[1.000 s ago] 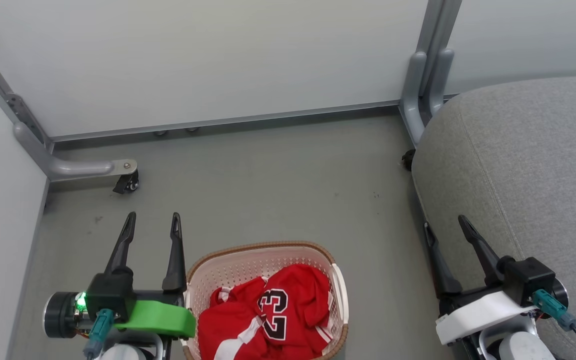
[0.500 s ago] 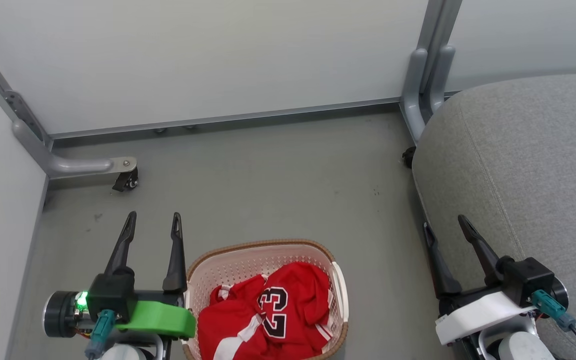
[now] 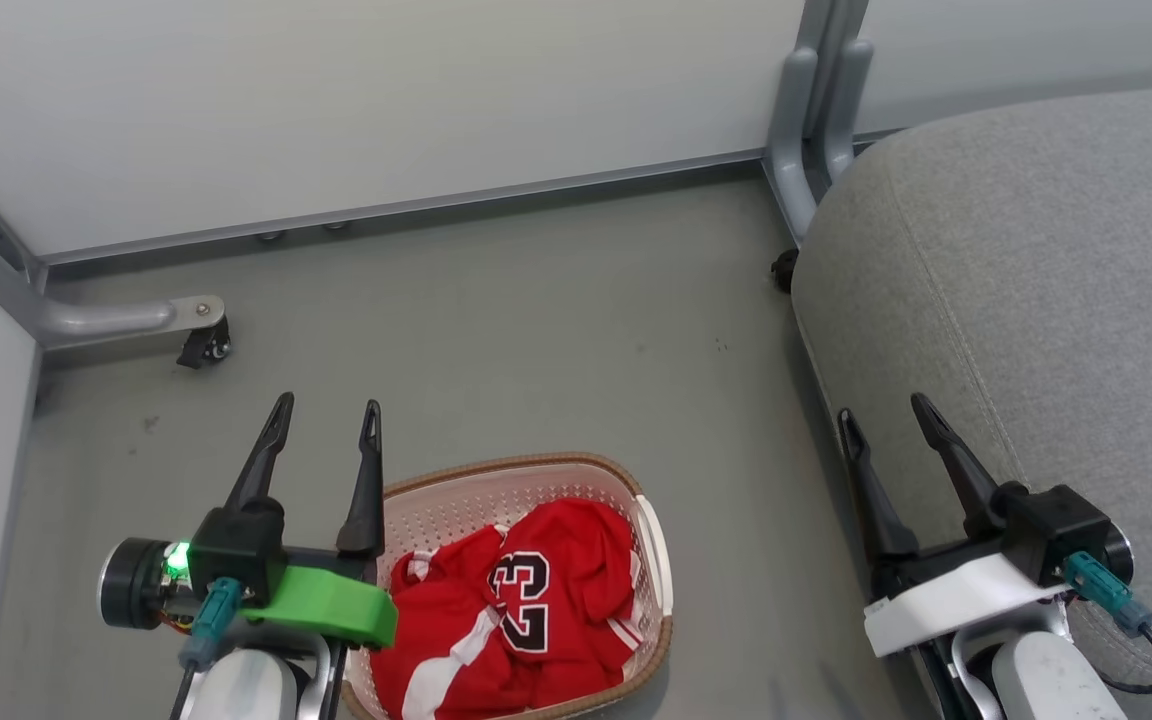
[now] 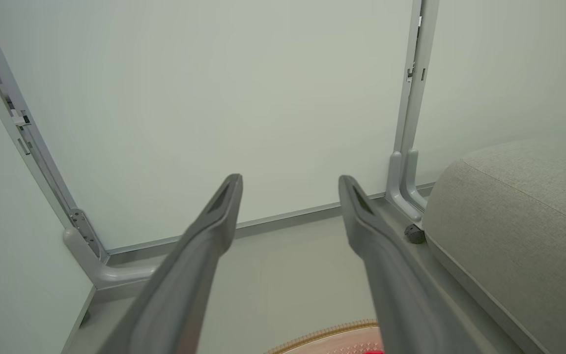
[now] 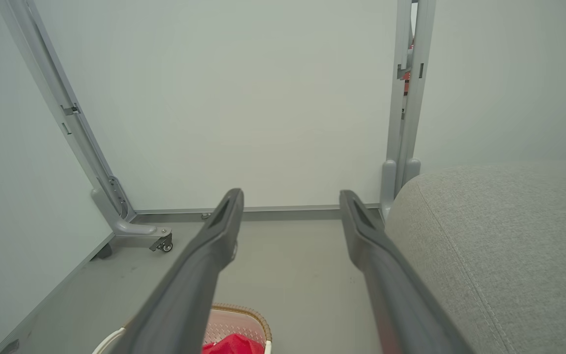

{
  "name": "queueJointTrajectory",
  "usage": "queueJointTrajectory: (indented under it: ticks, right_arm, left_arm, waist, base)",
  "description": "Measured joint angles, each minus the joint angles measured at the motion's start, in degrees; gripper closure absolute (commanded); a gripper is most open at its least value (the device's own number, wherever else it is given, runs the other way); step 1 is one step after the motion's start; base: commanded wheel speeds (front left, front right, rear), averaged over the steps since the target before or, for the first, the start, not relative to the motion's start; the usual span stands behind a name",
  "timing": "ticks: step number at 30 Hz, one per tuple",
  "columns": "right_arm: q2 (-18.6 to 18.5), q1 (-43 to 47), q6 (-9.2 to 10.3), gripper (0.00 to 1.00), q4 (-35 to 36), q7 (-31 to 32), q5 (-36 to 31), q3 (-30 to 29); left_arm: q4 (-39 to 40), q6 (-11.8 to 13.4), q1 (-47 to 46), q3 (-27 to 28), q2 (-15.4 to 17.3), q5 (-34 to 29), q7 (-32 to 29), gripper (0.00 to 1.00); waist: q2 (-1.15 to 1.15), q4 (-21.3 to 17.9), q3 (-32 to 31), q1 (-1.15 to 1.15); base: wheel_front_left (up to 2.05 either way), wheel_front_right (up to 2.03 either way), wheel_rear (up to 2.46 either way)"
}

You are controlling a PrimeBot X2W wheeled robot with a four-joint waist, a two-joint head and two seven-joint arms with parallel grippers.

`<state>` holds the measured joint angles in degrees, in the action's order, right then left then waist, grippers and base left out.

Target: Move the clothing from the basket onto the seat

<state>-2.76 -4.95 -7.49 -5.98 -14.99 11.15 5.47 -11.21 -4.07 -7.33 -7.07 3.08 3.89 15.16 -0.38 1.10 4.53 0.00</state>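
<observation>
Where pale wall panels [image 3: 386, 90] meet grey floor [image 3: 536, 330], items run lrg to sml:

1. seat [image 3: 1016, 250]: grey fabric cushion, rounded edges, stitched seam running front to back. Stands on robot's R side, against the panel corner.
2. basket [image 3: 506, 464]: cream perforated plastic, rounded-rect., brown woven-look rim, white side handle. On floor btwn the two arms, well apart from seat.
3. clothing [image 3: 576, 560]: red w/ white trim, crumpled in a heap. Jersey w/ black "23" uppermost, broad white stripe showing at lower L. All inside basket.
4. L gripper [image 3: 327, 404]: green mount, lit green LED, fingers spread, holding nothing. Just beside basket's L rim; inner finger overlaps rim in head view.
5. R gripper [image 3: 882, 408]: white mount, fingers spread, empty. At seat's near edge; contact w/ fabric can't be told.
</observation>
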Motion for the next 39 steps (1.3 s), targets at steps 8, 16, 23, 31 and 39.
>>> queueJointTrajectory:
  ticks: [8, 16, 23, 31, 39]
  right_arm:
    - [0.0, -3.7, 0.00, 0.00, 2.0, 0.0, 0.0, 0.6]
    - [0.0, -8.2, 0.00, 0.00, 4.8, 0.0, 0.9, 1.0]
    - [0.0, -11.7, 0.00, 0.00, 7.1, 0.0, 1.4, 1.1]
    - [0.0, -15.3, 0.00, 0.00, 9.1, 0.0, 1.5, 1.5]
    - [0.0, -18.4, 0.00, 0.00, 10.4, 0.0, 1.4, 2.1]
  left_arm:
    - [-5.0, -1.7, -5.1, -1.1, 1.4, -0.7, 0.0, 0.00]
    - [-11.5, -2.8, -12.0, -3.7, 3.8, -1.6, 0.0, 0.00]
    - [-18.5, -3.1, -19.3, -6.0, 5.7, -1.8, 0.0, 0.00]
    - [-26.2, -3.3, -26.7, -9.8, 7.5, -1.9, 0.0, 0.00]
    - [-34.1, -3.3, -32.2, -14.5, 8.8, -1.0, 0.0, 0.00]
  waist:
    - [0.00, -3.9, 4.5, 0.00]
    - [0.00, -8.0, 11.1, 0.00]
    - [0.00, -10.6, 18.1, 0.00]
    - [0.00, -12.5, 26.3, 0.01]
    - [0.00, -13.4, 34.1, 0.00]
  base:
    - [0.00, 0.00, 0.00]
    - [0.00, 0.00, 0.00]
    - [0.00, 0.00, 0.00]
    - [0.00, 0.00, 0.00]
    - [0.00, 0.00, 0.00]
